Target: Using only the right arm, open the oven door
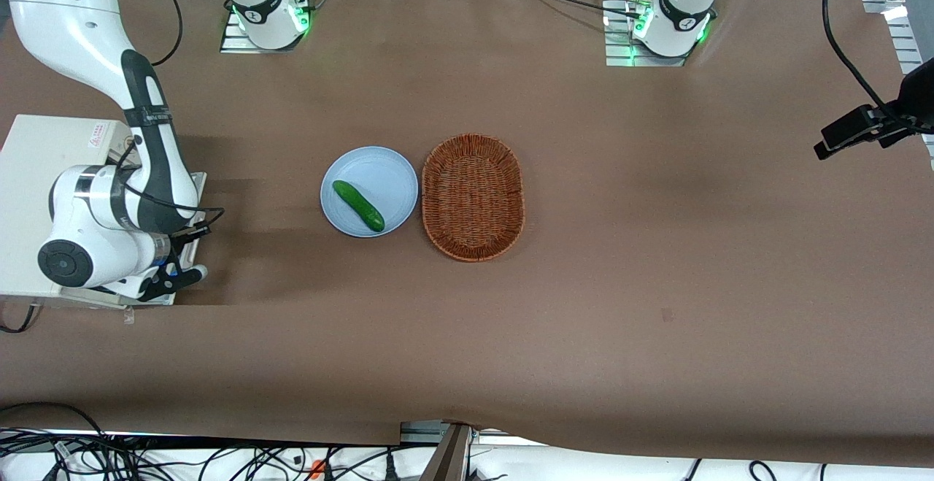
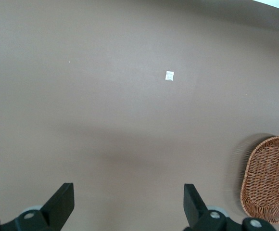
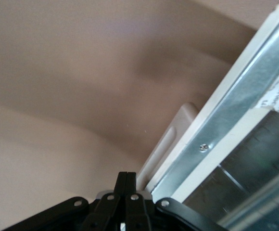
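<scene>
The right arm point(image 1: 109, 196) is bent low over the cream-white oven point(image 1: 29, 174) at the working arm's end of the table point(image 1: 657, 284). Its gripper point(image 1: 171, 276) is seen at the oven's edge nearest the front camera, just beside the oven door point(image 3: 235, 130); the fingers point(image 3: 125, 185) are pressed together with no gap visible. The door's silver frame edge is seen running diagonally against bare brown cloth. A blue plate point(image 1: 387, 167) carrying a cucumber point(image 1: 358, 206) lies well apart, touching a wicker basket point(image 1: 473, 196).
</scene>
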Motion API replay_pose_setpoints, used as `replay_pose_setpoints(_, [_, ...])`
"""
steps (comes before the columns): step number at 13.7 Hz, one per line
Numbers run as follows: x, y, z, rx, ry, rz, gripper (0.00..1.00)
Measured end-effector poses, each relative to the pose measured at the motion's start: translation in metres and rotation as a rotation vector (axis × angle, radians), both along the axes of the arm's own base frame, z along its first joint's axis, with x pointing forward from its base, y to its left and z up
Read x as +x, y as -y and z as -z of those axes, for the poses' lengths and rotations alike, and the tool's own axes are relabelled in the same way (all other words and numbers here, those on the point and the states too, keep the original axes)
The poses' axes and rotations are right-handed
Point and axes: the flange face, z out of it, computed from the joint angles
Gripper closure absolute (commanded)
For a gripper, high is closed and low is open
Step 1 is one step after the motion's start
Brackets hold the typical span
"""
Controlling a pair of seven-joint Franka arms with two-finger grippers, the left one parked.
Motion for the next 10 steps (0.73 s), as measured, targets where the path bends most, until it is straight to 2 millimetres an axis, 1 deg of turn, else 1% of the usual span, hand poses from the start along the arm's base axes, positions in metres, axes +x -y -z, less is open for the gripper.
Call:
replay_pose_setpoints(5, [0.001, -0.002, 0.037, 0.027, -0.001, 0.022, 1.0])
replay_pose_setpoints(8, [0.0, 0.002, 0.048, 0.045, -0.003, 0.045, 1.0])
replay_pose_setpoints(10, [-0.002, 0.008, 0.051, 0.061, -0.01, 0.112, 1.0])
